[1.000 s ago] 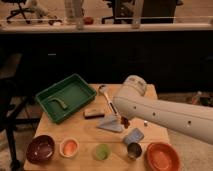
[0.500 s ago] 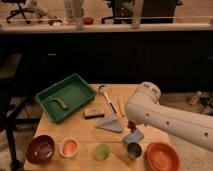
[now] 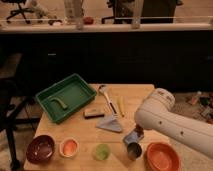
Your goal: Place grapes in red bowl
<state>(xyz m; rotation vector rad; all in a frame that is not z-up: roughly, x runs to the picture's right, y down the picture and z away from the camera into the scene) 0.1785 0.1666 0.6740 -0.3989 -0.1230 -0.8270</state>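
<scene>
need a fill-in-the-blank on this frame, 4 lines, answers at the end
1. In the camera view, the red bowl sits at the front ___ corner of the table.
2. The gripper, shut, is well above the table just behind the metal ___.
3. The grapes are at the gripper, not in the red bowl, which is ___.
4. The tray at the back left is ___.
Answers: right; cup; empty; green.
</scene>
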